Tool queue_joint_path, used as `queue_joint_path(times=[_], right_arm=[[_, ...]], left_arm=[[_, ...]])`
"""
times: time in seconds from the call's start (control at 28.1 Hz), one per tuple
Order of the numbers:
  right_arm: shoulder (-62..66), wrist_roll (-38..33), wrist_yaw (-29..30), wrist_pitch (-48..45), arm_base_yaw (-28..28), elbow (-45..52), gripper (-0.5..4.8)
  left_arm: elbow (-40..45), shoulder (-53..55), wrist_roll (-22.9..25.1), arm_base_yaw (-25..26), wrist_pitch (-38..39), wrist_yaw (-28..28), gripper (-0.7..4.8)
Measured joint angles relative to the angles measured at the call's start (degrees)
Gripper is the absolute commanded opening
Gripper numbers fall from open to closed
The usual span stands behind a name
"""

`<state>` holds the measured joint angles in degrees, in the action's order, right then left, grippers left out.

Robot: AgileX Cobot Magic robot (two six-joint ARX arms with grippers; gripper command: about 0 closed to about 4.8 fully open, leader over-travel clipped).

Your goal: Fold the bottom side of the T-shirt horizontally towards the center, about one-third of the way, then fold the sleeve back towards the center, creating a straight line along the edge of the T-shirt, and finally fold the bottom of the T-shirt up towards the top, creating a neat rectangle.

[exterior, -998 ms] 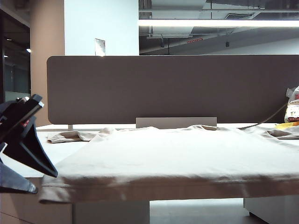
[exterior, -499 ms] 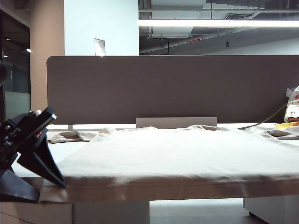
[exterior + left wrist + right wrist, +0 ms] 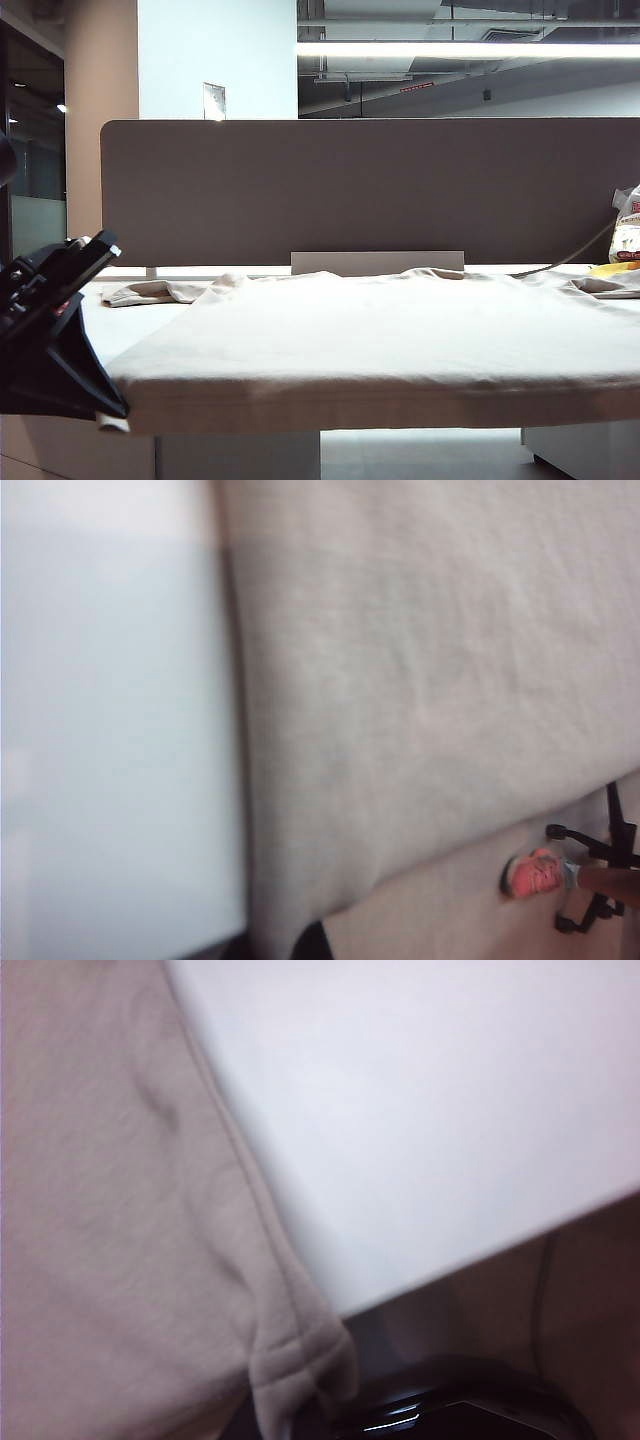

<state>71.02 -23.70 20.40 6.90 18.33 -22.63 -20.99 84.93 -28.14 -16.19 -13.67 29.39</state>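
Beige T-shirt (image 3: 380,330) corners — both claws clamped.

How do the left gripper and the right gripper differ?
The left gripper shows in the exterior view at the left front edge of the table; the right gripper appears only in its wrist view. Cloth puckers at the right gripper but lies flat by the left gripper. Both are shut on the T-shirt.

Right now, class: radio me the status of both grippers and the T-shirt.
Left gripper shut on T-shirt hem corner. Right gripper shut on opposite corner. Nothing blocking.
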Motion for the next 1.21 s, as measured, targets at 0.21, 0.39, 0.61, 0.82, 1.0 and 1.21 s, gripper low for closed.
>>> queue_joint_path(times=[0.21, 0.39, 0.61, 0.82, 1.0, 1.21], right_arm=[[0.0, 0.0, 4.6, -0.3, 0.1, -0.1, -0.05], [-0.3, 0.0, 9.9, -4.1, -0.4, -3.8, -0.05], [-0.3, -0.3, 12.8, -3.0, -0.4, -8.0, -0.05], [-0.2, -0.3, 12.8, -3.3, -0.4, -9.9, -0.05], [0.7, -0.3, 12.4, -3.9, -0.4, -10.9, -0.05], [5.9, -0.3, 12.8, -5.0, -0.5, -14.7, -0.05]], left_arm=[[0.0, -0.2, 0.0, 0.0, -1.2, 6.6, -0.06], [-0.2, -2.6, -0.9, 0.0, -1.6, 8.7, -0.06], [-0.8, -8.7, -0.9, 0.1, -1.0, 5.6, -0.06], [-8.1, -9.3, 1.7, 0.1, 3.6, 1.6, -0.06], [-14.6, -8.6, 6.4, 0.5, 9.7, -3.9, -0.06], [-20.1, -6.0, 7.6, 2.8, 10.4, -5.1, -0.06]])
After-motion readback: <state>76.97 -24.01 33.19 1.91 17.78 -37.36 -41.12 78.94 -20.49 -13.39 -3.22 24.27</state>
